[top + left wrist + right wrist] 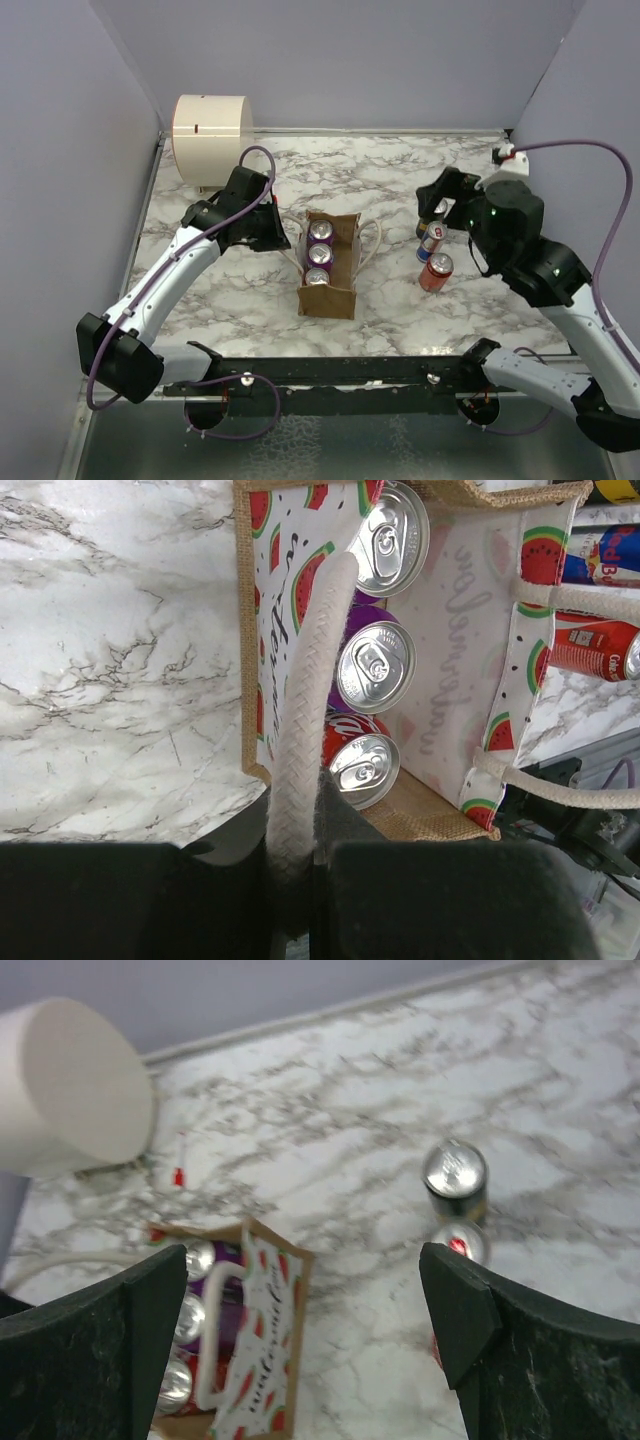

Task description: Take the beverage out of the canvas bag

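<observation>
The canvas bag [341,299] [452,650] [266,1355] is stood upright near the middle of the marble worktop [390,165], with its open mouth turned upward. Its long axis is laid from the near edge toward the back wall, only slightly skewed. Three cans [319,252] [375,665] are seen inside it, upright and in single file along that axis, silver tops up. Purple sides are shown on two of them and red on the third [362,768], which is the one closest to the left claw in the left wrist view.

One white rope handle [312,670] is pinched between the closed jaws of the left claw [283,238] [298,865], at the bag's left side. The other handle [372,245] is left looped out to the right.

Right of the bag and apart from it, three more cans are stood close together: a dark one [441,212] [455,1175], a blue and silver one [432,240], and a red one [436,272]. The right claw [437,195] [300,1295] is held above this group with its jaws spread wide and nothing between them.

A cream cylinder [210,130] [60,1090] is laid on its side in the far left corner.
</observation>
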You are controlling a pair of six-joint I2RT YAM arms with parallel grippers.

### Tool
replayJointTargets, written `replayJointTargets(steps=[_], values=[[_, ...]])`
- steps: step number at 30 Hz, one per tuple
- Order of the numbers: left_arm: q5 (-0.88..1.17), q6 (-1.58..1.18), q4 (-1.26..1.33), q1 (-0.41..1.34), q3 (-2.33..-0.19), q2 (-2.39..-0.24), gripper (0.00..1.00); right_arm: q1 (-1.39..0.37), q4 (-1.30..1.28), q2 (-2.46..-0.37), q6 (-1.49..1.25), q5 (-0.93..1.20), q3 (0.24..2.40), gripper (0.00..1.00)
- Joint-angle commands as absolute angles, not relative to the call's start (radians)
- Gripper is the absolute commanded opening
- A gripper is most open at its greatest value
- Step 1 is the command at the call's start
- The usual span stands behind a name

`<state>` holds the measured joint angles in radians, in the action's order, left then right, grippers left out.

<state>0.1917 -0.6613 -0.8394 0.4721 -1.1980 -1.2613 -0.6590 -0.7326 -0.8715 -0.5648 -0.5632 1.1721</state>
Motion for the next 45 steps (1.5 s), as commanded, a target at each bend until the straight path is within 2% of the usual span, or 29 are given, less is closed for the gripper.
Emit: replayJointTargets(steps=[1, 6, 10, 16, 22, 24, 29, 38, 45], values=[[0.191, -0.638, -0.855, 0.466, -1.236, -1.273, 0.0, -0.658, -0.678, -1.047, -0.427, -0.266, 1.386, 0.98], [0.179, -0.654, -0.851, 0.466, -1.22, -1.256, 0.0, -0.666, -0.673, -1.259, -0.475, 0.024, 1.552, 0.99], [0.187, -0.676, -0.833, 0.466, -1.193, -1.238, 0.0, -0.728, -0.685, -1.38, -0.548, 0.083, 1.599, 1.0], [0.169, -0.678, -0.832, 0.466, -1.173, -1.216, 0.0, -0.864, -0.792, -1.509, -0.528, -0.006, 1.639, 1.0], [0.176, -0.676, -0.831, 0.466, -1.18, -1.233, 0.0, -0.892, -0.95, -1.608, -0.586, -0.072, 1.633, 0.83], [0.174, -0.674, -0.831, 0.466, -1.176, -1.232, 0.0, -0.891, -0.961, -1.614, -0.63, -0.098, 1.598, 0.82], [0.169, -0.673, -0.831, 0.466, -1.176, -1.232, 0.0, -0.892, -0.899, -1.637, -0.703, -0.08, 1.536, 0.81], [0.176, -0.653, -0.856, 0.465, -1.198, -1.235, 0.0, -0.893, -0.887, -1.779, -0.802, -0.069, 1.586, 0.8], [0.19, -0.651, -0.851, 0.465, -1.175, -1.221, 0.0, -0.892, -0.904, -1.885, -0.833, -0.095, 1.632, 0.88]])
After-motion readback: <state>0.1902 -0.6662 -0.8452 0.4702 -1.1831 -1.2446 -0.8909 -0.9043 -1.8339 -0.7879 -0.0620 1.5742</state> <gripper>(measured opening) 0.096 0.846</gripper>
